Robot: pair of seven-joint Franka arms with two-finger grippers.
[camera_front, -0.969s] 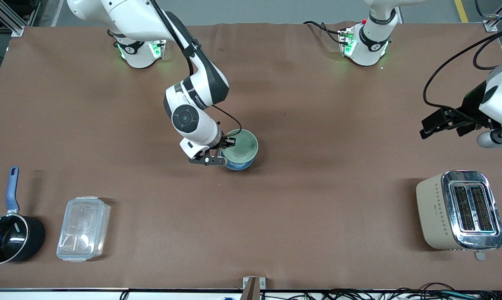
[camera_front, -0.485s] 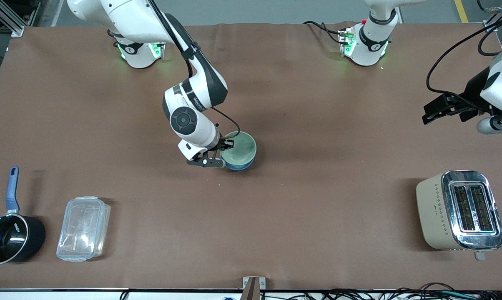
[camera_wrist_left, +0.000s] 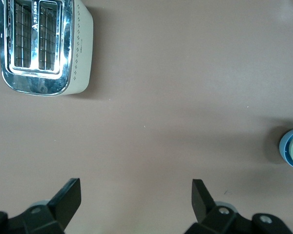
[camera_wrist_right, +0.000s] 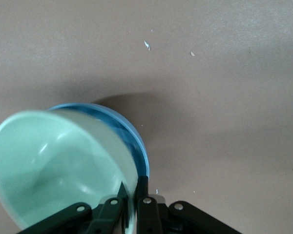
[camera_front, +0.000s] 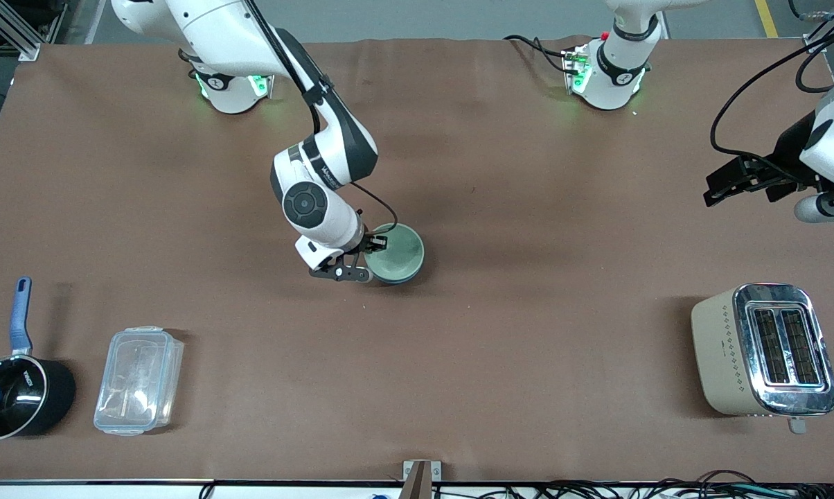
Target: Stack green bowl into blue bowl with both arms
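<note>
Gripping the rim of the small pale mint-green matte bowl [camera_front: 395, 254], the right claw [camera_front: 363, 261] was pinched shut on it, seating it in the light sky-blue round bowl [camera_front: 404, 278] mid-bench [camera_front: 528, 333], presumably so the two would nest. Well off toward the cream-and-chrome toaster [camera_front: 763, 350], the left claw [camera_wrist_left: 136, 204] waited wide open, holding nothing.

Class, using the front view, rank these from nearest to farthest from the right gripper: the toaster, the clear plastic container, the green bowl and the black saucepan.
1. green bowl: pinched at its rim by the right gripper, mid-table.
2. clear plastic container: toward the right arm's end, nearer the camera.
3. black saucepan: beside the container, closer to the table's end.
4. toaster: toward the left arm's end; close to the saucepan's rank.
</note>
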